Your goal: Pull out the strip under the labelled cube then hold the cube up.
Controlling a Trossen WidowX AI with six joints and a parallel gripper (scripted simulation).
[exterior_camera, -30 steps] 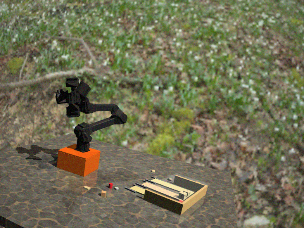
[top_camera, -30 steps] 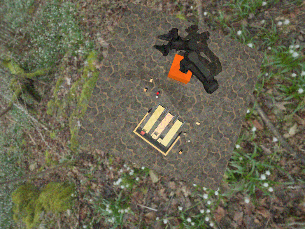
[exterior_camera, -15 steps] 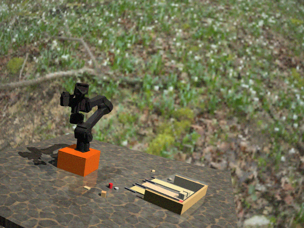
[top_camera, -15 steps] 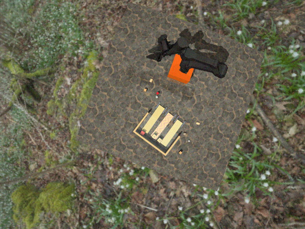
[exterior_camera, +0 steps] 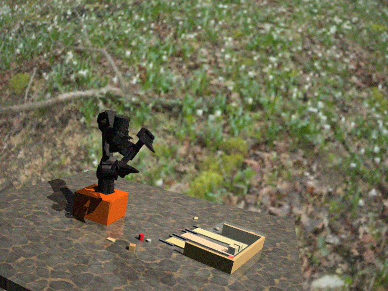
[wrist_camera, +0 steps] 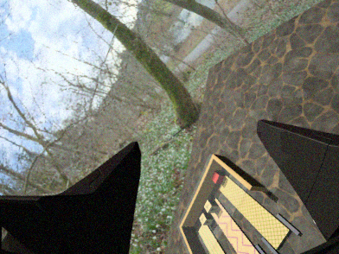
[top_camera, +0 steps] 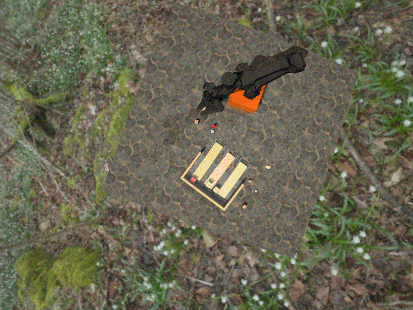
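Note:
My gripper [top_camera: 199, 112] [exterior_camera: 146, 162] [wrist_camera: 200, 137] is open and empty, high above the table and away from the tray. A three-sided wooden tray [top_camera: 203, 194] [exterior_camera: 247, 254] [wrist_camera: 195, 193] holds a yellow strip [top_camera: 209, 160] [wrist_camera: 255, 209], a pink zigzag strip [top_camera: 220, 168] [exterior_camera: 203, 241] [wrist_camera: 231, 227] in the middle and another yellow strip [top_camera: 233, 180] [exterior_camera: 213, 235]. A pale cube [top_camera: 208, 184] [wrist_camera: 207, 206] with a dark mark is at the inner end of the zigzag strip. Another marked pale cube [top_camera: 216, 190] [wrist_camera: 202, 219] is by the second yellow strip. The marks are too small to read.
A red block [top_camera: 193, 180] [wrist_camera: 217, 177] lies in the tray's corner. Dark rails [top_camera: 237, 160] flank the strips. A red cylinder [top_camera: 213, 126] [exterior_camera: 141, 237], a white disc [top_camera: 212, 131] [exterior_camera: 148, 240] and a wooden block [top_camera: 196, 122] [exterior_camera: 131, 247] lie between the orange base [top_camera: 243, 101] [exterior_camera: 117, 208] and the tray.

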